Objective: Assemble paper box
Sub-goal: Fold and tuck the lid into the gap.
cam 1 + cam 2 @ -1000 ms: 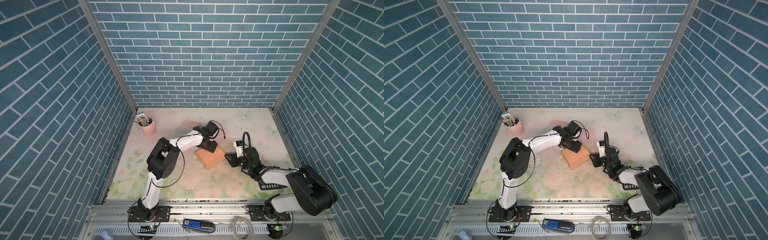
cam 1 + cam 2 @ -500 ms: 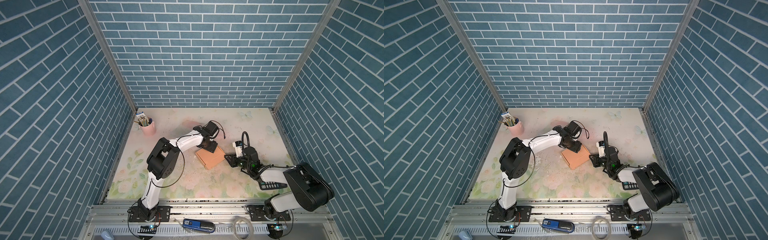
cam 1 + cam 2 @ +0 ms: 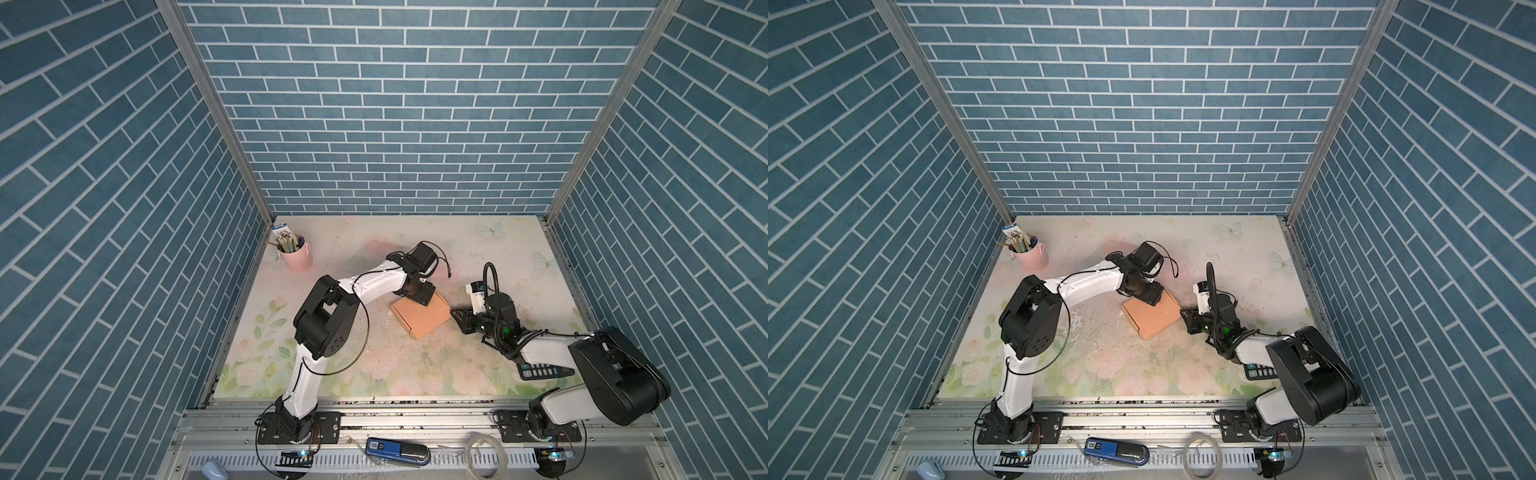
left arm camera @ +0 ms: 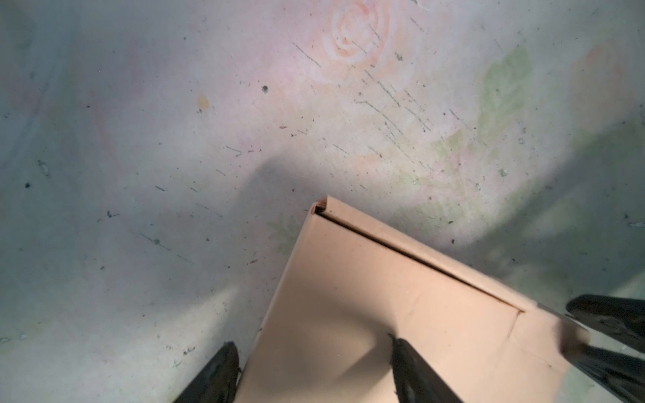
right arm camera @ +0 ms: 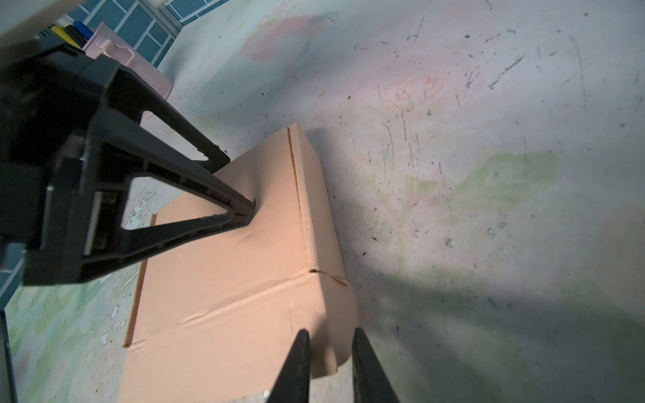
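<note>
The folded peach-orange paper box lies mid-table with its lid down. My left gripper is open over the box's far corner. One fingertip rests on the lid and the other stands just off the box's edge. In the right wrist view the left gripper shows the same. My right gripper is at the box's right corner. Its fingers are a narrow gap apart, and the box's rounded side flap shows between them.
A pink cup of pens stands at the back left. A black calculator lies partly under my right arm. A blue device rests on the front rail, off the mat.
My right gripper's fingers have drawn a little closer together at the box's corner. The box and the left arm have not moved.
</note>
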`<state>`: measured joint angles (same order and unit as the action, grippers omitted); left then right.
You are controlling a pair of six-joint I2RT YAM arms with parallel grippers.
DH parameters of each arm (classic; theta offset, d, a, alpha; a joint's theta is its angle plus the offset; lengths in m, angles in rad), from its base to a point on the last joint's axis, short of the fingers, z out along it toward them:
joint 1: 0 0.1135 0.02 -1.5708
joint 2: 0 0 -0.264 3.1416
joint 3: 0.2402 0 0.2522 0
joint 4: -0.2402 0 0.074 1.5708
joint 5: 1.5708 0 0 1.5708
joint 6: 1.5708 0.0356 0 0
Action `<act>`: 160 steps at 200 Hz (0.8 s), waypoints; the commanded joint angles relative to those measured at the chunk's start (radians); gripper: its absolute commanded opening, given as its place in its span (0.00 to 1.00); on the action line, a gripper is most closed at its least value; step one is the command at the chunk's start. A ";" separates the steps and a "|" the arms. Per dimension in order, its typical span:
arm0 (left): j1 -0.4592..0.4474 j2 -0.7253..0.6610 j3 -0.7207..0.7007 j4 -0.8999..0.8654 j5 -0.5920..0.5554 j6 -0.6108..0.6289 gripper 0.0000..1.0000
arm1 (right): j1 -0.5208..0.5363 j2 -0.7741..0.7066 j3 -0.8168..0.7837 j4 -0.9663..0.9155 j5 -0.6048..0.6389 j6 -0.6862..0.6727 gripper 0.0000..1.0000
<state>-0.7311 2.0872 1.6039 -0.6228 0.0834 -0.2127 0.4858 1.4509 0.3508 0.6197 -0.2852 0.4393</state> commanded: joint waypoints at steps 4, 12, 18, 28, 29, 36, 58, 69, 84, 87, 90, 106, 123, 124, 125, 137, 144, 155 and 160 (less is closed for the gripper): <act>-0.022 0.036 -0.029 -0.059 0.004 0.009 0.71 | -0.003 0.021 0.024 0.030 -0.009 -0.007 0.21; -0.021 0.036 -0.030 -0.060 0.004 0.009 0.71 | -0.003 0.022 0.026 0.029 -0.009 -0.007 0.21; -0.021 0.036 -0.029 -0.060 0.004 0.009 0.71 | -0.003 0.021 0.025 0.029 -0.008 -0.007 0.21; -0.022 0.037 -0.027 -0.058 0.005 0.008 0.71 | -0.003 0.022 0.027 0.029 -0.009 -0.007 0.20; -0.022 0.037 -0.028 -0.058 0.005 0.008 0.71 | -0.004 0.022 0.027 0.029 -0.009 -0.007 0.20; -0.022 0.037 -0.027 -0.057 0.006 0.008 0.71 | -0.003 0.023 0.027 0.029 -0.011 -0.006 0.19; -0.022 0.040 -0.029 -0.057 0.007 0.008 0.71 | -0.003 0.013 0.030 0.025 -0.020 0.009 0.18; -0.022 0.042 -0.029 -0.057 0.007 0.007 0.71 | -0.003 0.005 0.032 0.012 -0.020 0.014 0.18; -0.022 0.043 -0.031 -0.053 0.008 0.007 0.71 | -0.003 -0.007 0.040 -0.011 -0.022 0.015 0.18; -0.022 0.043 -0.032 -0.052 0.009 0.007 0.71 | -0.003 -0.008 0.040 -0.013 -0.022 0.015 0.17; -0.022 0.043 -0.031 -0.053 0.008 0.006 0.71 | -0.003 -0.009 0.039 -0.014 -0.022 0.015 0.18; -0.022 0.045 -0.033 -0.050 0.009 0.006 0.71 | -0.003 -0.005 0.039 -0.014 -0.020 0.015 0.17; -0.024 0.047 -0.032 -0.048 0.012 0.004 0.71 | -0.003 0.009 0.037 -0.003 -0.025 0.018 0.17; -0.024 0.047 -0.032 -0.049 0.011 0.004 0.71 | -0.003 0.009 0.036 -0.002 -0.026 0.019 0.17; -0.024 0.047 -0.032 -0.048 0.011 0.004 0.71 | -0.003 0.011 0.036 0.000 -0.025 0.019 0.17; -0.024 0.047 -0.032 -0.049 0.010 0.004 0.71 | -0.003 0.024 0.031 0.017 -0.028 0.024 0.17; -0.025 0.047 -0.032 -0.050 0.010 0.007 0.71 | -0.003 0.032 0.029 0.026 -0.027 0.025 0.17; -0.025 0.047 -0.034 -0.051 0.009 0.006 0.71 | -0.002 0.043 0.025 0.042 -0.028 0.026 0.17; -0.025 0.048 -0.033 -0.050 0.009 0.006 0.71 | -0.003 0.048 0.024 0.050 -0.026 0.024 0.17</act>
<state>-0.7322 2.0872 1.6039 -0.6228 0.0834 -0.2131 0.4858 1.4673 0.3683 0.6369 -0.2989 0.4484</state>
